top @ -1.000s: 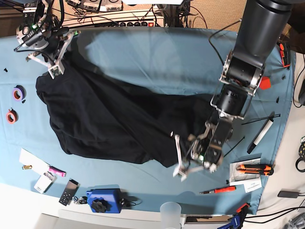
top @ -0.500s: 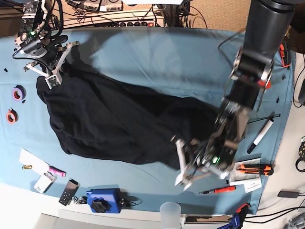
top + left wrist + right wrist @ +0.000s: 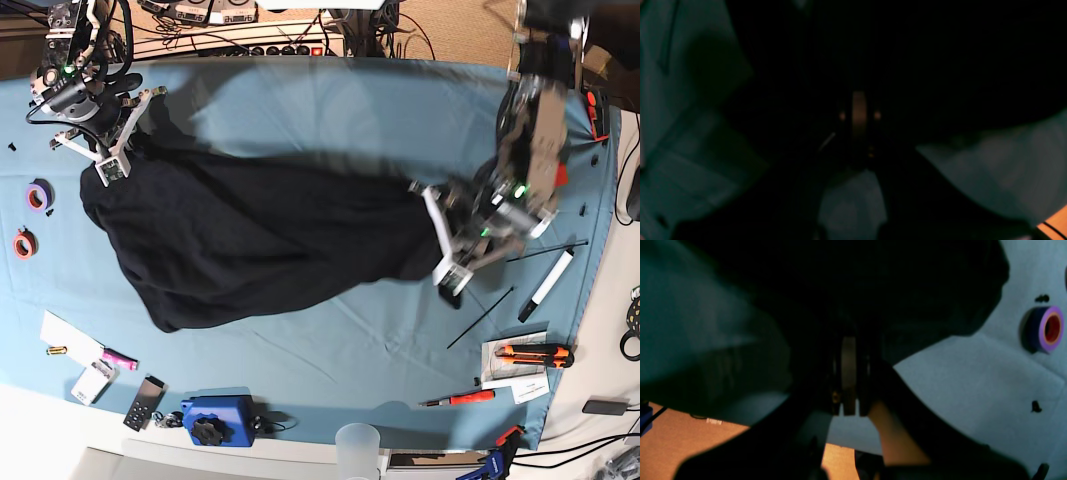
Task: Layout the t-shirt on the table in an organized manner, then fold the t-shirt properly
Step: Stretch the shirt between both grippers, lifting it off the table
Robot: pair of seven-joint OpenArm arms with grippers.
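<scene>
The left gripper [image 3: 455, 250] has swung from the near edge toward the table's [image 3: 330, 100] far side, stretching the t-shirt [image 3: 250, 240] between both arms. Both grippers are clamped on shirt fabric, the right gripper [image 3: 110, 150] at the far left corner. Bare cloth lies open beyond and in front of the shirt.

That was a robotics lab bench, no question. The table [image 3: 330, 110] wore a teal cloth, and its edges were littered with workshop bits: tape rolls [image 3: 32, 218] on the left edge, a utility knife [image 3: 535, 352] and a screwdriver [image 3: 460, 399] near the right corner, a power strip [image 3: 260, 45] and tangled cables along the far edge.
</scene>
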